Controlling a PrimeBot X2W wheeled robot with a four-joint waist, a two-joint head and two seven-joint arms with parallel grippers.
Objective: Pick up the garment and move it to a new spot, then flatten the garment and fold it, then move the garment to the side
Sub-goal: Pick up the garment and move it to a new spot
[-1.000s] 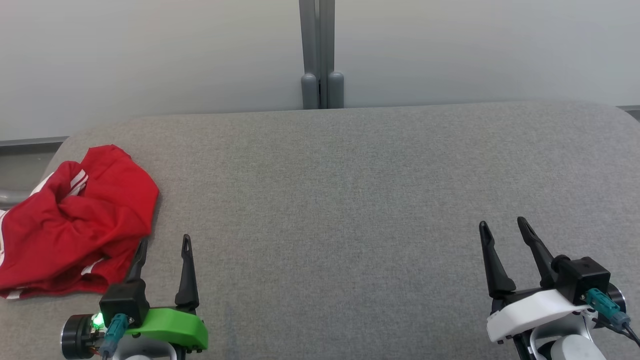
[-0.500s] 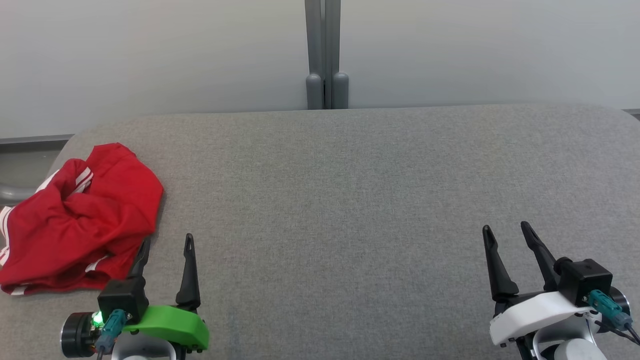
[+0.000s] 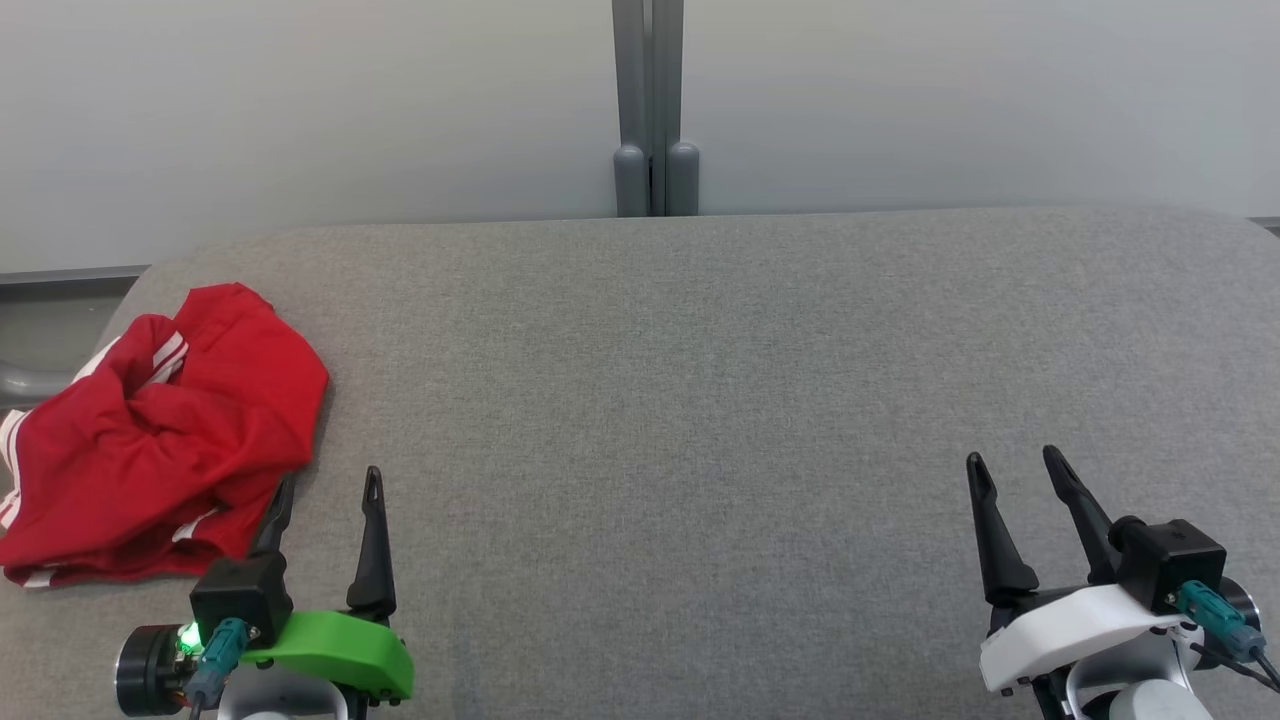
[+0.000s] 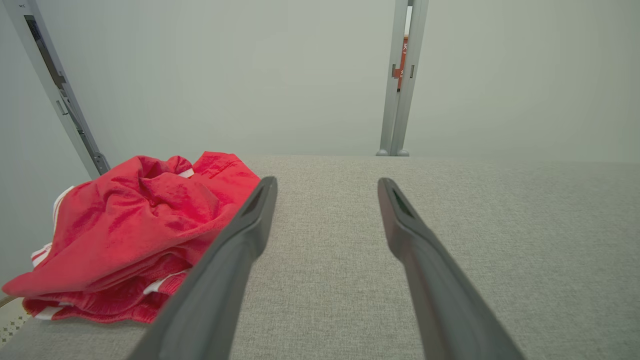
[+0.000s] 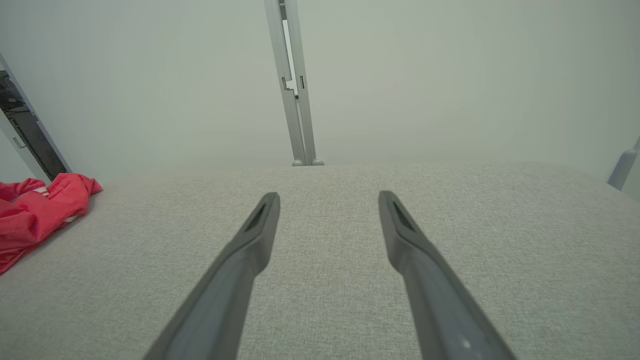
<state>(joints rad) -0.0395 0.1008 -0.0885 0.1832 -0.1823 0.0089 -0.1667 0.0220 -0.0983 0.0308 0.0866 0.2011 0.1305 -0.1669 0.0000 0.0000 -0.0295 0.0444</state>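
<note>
The garment [image 3: 160, 435] is a crumpled red piece with white stripes, lying in a heap at the left edge of the grey table [image 3: 700, 400]. In the left wrist view the garment [image 4: 135, 230] sits just left of my left finger. My left gripper [image 3: 330, 482] stands open at the lower left, its left fingertip close beside the heap's near right edge, nothing between its fingers. My right gripper [image 3: 1012, 458] is open at the lower right, far from the cloth, over bare table. From the right wrist, the garment [image 5: 35, 210] shows at the far left.
A pale wall runs behind the table, with a grey upright post [image 3: 652, 110] at its middle. The table's left edge lies right by the heap, with a grey rail [image 3: 20, 382] beyond it. The table's rounded far right corner [image 3: 1235, 222] is in view.
The head camera has shifted slightly, so the whole picture slid a little right. Both grippers stay open in much the same places, and the garment lies as before.
</note>
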